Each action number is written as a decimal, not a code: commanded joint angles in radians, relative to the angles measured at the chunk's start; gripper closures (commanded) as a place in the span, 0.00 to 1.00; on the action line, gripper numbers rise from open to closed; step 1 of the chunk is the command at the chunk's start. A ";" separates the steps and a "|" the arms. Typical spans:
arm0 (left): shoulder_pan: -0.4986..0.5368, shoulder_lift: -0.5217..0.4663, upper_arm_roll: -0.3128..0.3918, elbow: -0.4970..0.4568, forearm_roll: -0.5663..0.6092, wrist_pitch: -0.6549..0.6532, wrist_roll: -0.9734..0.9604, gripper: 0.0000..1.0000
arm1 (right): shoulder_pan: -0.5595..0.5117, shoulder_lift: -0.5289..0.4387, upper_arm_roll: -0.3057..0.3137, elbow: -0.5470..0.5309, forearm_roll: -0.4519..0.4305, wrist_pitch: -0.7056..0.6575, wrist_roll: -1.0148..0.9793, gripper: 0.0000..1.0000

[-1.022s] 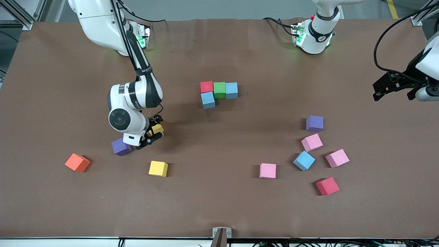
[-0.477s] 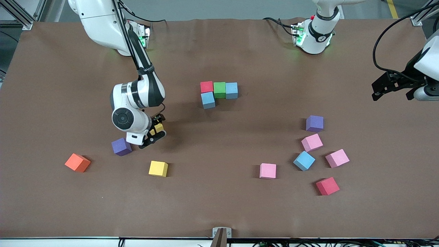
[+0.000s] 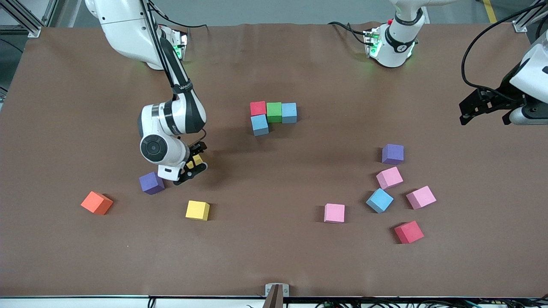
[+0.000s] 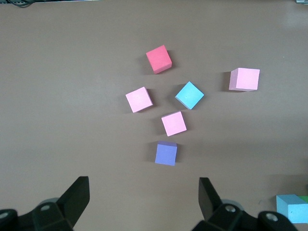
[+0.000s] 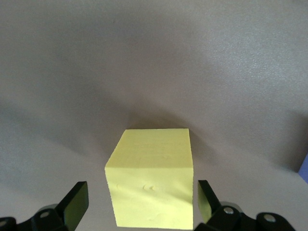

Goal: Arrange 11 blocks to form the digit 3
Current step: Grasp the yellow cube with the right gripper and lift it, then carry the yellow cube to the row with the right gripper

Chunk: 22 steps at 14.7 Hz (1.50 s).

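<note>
My right gripper [image 3: 195, 165] stands open around a yellow block [image 3: 197, 160] that rests on the table; in the right wrist view the block [image 5: 151, 178] sits between the fingers with a gap on each side. A red [image 3: 258, 108], a green [image 3: 274, 112] and two blue blocks [image 3: 289, 112] [image 3: 259, 125] form a tight cluster mid-table. A purple [image 3: 392, 154], three pink [image 3: 389, 177], a blue [image 3: 379, 200] and a red block [image 3: 409, 232] lie loose toward the left arm's end. My left gripper [image 3: 486, 114] waits open over that end, its fingers [image 4: 77, 197] wide apart.
Beside the right gripper lies a purple block [image 3: 151, 183]; a second yellow block [image 3: 197, 210] sits nearer the camera. An orange cube [image 3: 96, 202] lies toward the right arm's end of the brown table [image 3: 274, 265].
The right gripper's fingers have spread away from the yellow block, and that hand has shifted a little. The left gripper has drifted slightly.
</note>
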 commanded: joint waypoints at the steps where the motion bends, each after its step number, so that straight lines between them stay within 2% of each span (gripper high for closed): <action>1: 0.002 -0.003 -0.001 0.001 -0.020 0.001 0.013 0.00 | -0.024 -0.018 0.013 -0.014 -0.004 0.007 0.008 0.00; 9: 0.000 0.000 -0.010 -0.002 -0.020 0.001 0.009 0.00 | -0.019 -0.013 0.019 -0.025 -0.004 0.022 0.005 0.00; 14: 0.002 0.000 -0.016 -0.002 -0.020 0.001 0.016 0.00 | -0.021 -0.004 0.027 -0.025 -0.005 0.033 0.000 0.17; 18: 0.004 -0.001 -0.017 -0.002 -0.020 -0.001 0.016 0.00 | -0.022 0.017 0.027 -0.025 -0.008 0.059 -0.006 0.26; 20: 0.004 -0.001 -0.016 -0.002 -0.020 -0.001 0.016 0.00 | -0.018 0.014 0.027 -0.023 -0.011 0.059 -0.006 0.40; 21: 0.004 -0.001 -0.016 -0.002 -0.020 -0.001 0.016 0.00 | -0.015 0.014 0.027 -0.016 -0.010 0.053 0.006 0.64; 22: 0.005 -0.001 -0.016 -0.002 -0.020 -0.001 0.016 0.00 | -0.013 0.013 0.028 -0.009 -0.005 0.050 0.009 0.68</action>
